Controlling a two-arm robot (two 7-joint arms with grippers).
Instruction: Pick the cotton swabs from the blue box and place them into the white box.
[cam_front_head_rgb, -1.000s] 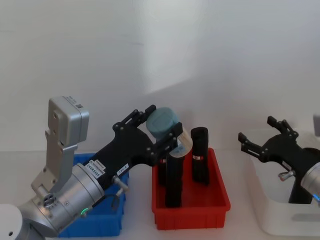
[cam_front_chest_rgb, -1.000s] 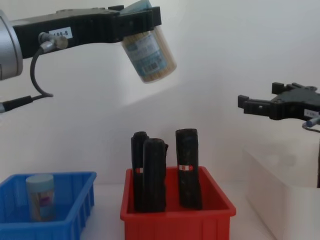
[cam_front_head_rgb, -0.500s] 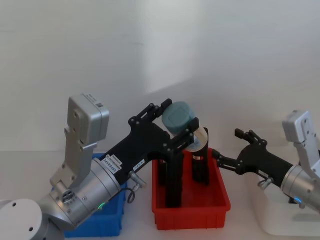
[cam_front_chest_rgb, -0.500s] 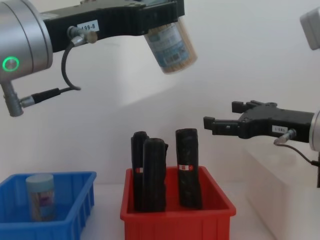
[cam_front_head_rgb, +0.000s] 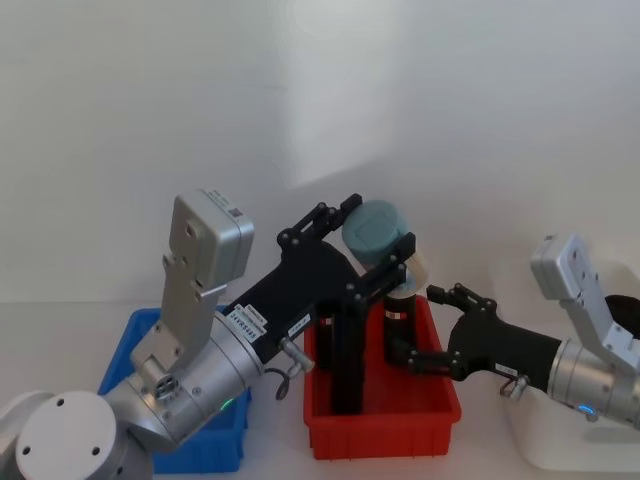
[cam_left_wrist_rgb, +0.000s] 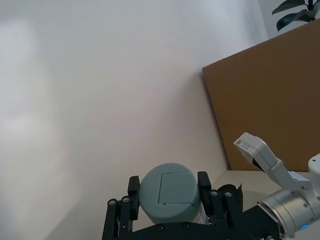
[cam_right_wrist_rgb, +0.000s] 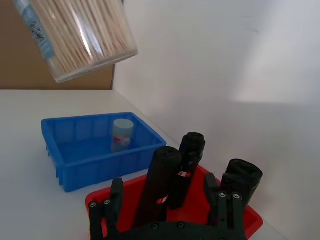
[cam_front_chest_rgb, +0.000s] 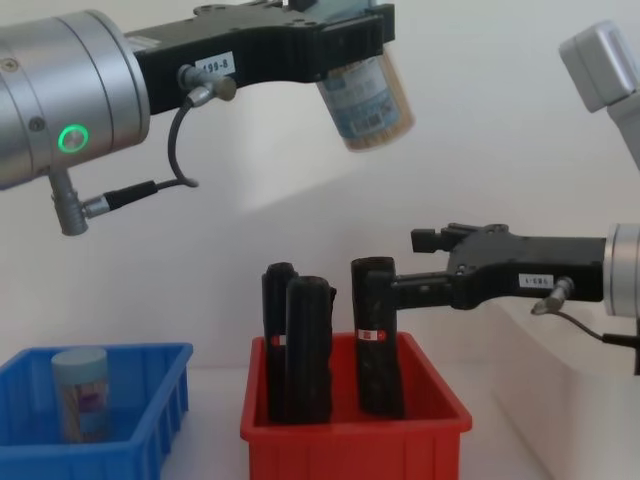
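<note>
left hand (cam_front_chest_rgb: 355, 30) clamps the cotton swabs jar (cam_front_chest_rgb: 368, 95) by its lid, upper centre of chest view, high over the red bin (cam_front_chest_rgb: 350, 425); right hand (cam_front_chest_rgb: 410, 265) spread wide, empty, centre right beside a black roll (cam_front_chest_rgb: 375, 335); risk: lid-only grip slips and the jar drops among the rolls, or right hand clips a roll; jar's long axis tilted, lid up-left, base down-right

Black left tool (cam_front_head_rgb: 378, 228), silver arm (cam_front_head_rgb: 190, 385)
</note>
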